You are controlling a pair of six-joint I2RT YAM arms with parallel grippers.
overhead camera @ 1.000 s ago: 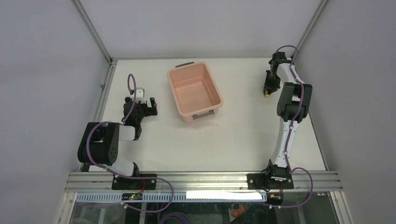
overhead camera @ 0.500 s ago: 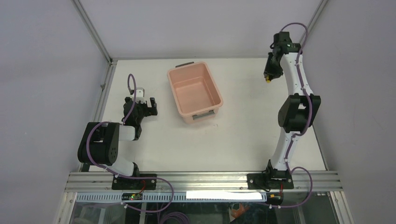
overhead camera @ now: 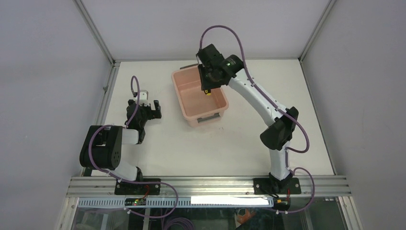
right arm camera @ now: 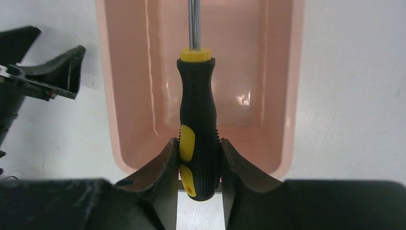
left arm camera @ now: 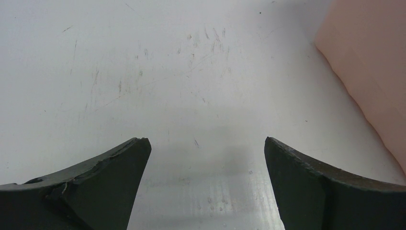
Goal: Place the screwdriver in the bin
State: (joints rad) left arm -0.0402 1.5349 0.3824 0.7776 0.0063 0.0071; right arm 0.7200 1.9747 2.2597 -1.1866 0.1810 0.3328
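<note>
**Right end effector [right arm camera: 198, 146] clenched on the screwdriver [right arm camera: 197, 110], held over the bin [right arm camera: 128, 96].**
Its fingers [right arm camera: 163, 165] pinch the ribbed black-and-yellow handle near its butt, and the thin shaft points ahead over the bin's open interior just below. The tool looks light, rigid and sturdy. The textured handle is the sensible hold, since the smooth metal shaft would likely slip. The left end effector [left arm camera: 206, 143] sits released above the worktop [left arm camera: 167, 72], the bin's wall to its right.

Soft, even light comes from overhead; the white table [overhead camera: 249, 139] is bright, shadows faint; a small glare glints inside the bin [right arm camera: 280, 72]; the left gripper [left arm camera: 206, 141] looks slightly blurred close to its lens.
</note>
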